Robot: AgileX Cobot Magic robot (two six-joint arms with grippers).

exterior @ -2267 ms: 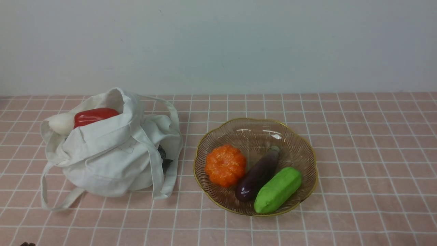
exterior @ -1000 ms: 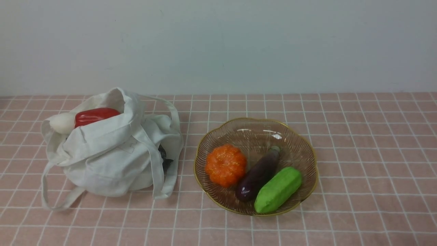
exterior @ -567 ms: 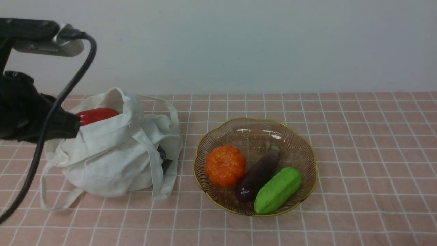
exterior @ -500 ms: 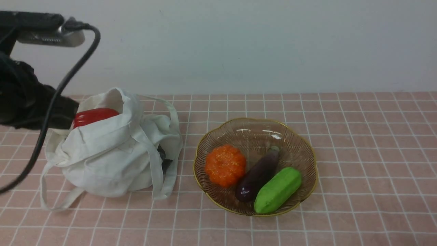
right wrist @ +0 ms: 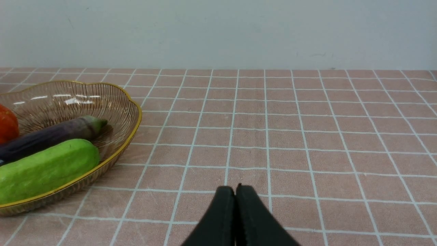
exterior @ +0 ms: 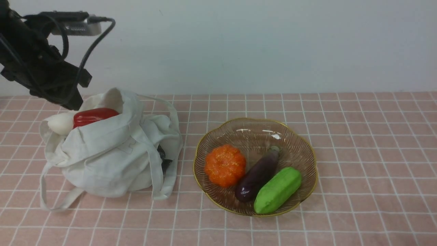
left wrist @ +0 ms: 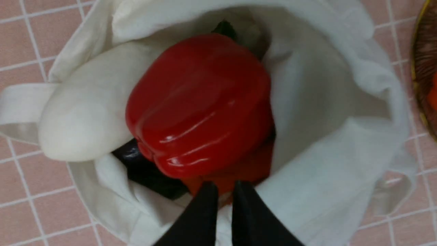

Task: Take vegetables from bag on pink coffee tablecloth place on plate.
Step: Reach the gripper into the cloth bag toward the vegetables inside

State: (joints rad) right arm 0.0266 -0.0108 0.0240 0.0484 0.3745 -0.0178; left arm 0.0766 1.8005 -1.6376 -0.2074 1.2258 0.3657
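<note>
No writing, label, brand or number can be read anywhere; the faint print on the bag (exterior: 109, 157) has no legible letters.

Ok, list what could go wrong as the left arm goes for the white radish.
1. The left claw points at the red pepper, not the radish beside it, so it may catch the pepper instead.
2. Its jaws stand barely apart, likely too narrow for the radish.
3. The bag lies against the radish, and its cloth could get pinched.
</note>
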